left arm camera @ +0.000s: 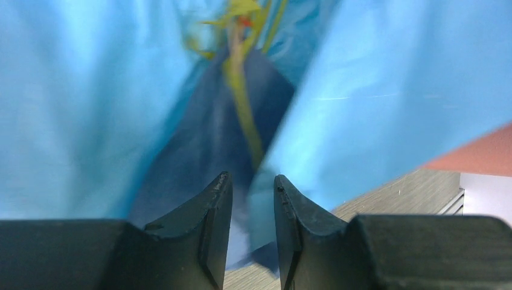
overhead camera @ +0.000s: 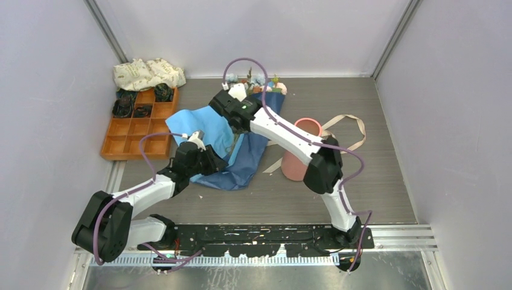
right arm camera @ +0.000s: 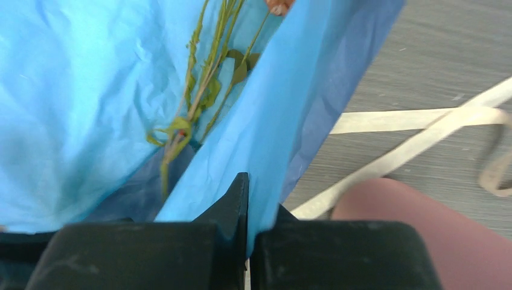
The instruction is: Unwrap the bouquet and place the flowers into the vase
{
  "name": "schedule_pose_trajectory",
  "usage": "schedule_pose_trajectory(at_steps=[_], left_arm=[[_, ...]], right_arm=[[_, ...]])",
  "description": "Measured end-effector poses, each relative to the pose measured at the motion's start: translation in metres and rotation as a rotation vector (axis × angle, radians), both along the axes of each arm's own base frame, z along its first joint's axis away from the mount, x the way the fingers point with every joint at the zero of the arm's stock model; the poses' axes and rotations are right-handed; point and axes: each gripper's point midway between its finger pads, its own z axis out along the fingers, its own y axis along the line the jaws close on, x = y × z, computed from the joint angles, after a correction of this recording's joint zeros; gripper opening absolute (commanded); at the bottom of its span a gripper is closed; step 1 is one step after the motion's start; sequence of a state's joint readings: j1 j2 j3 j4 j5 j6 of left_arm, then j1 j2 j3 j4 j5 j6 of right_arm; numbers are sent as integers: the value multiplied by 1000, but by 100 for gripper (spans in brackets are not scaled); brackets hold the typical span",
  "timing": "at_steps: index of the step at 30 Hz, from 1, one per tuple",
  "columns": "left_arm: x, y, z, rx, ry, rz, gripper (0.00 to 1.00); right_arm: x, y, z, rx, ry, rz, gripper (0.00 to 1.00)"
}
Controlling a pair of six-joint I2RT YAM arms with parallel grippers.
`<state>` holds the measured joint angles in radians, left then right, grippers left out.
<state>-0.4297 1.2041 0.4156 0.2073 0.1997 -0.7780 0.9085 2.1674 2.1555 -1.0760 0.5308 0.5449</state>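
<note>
Jaws of the right gripper (right arm camera: 246,184) are pressed together on a fold of light blue paper (right arm camera: 265,115), just beside the green stems (right arm camera: 196,96). The left gripper (left arm camera: 251,181) sits at the paper's near edge with its fingers a little apart. Paper shows in the gap, but whether it is gripped cannot be told.

The bouquet (overhead camera: 250,160) lies only half opened on the table (overhead camera: 386,181) between the arms, with the flowers (overhead camera: 259,80) toward the far wall. The vase (overhead camera: 296,160) stands just right of the paper, partly under the right forearm, and the ribbon (overhead camera: 350,124) trails beside it.

The thin paper would likely tear if the arms pull against each other. Lifting the fold may drag or roll the loose stems along with it. A swing of the right forearm could knock the vase.
</note>
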Motion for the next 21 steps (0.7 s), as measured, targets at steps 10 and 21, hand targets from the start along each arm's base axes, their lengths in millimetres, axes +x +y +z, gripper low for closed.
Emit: schedule_pose_trajectory(at_steps=[10, 21], left_arm=[[-1, 0, -6, 7, 21, -2, 33], [34, -36, 72, -90, -116, -77, 34]], right_arm=[[-23, -84, 116, -8, -214, -94, 1], [-37, -129, 80, -180, -159, -138, 1]])
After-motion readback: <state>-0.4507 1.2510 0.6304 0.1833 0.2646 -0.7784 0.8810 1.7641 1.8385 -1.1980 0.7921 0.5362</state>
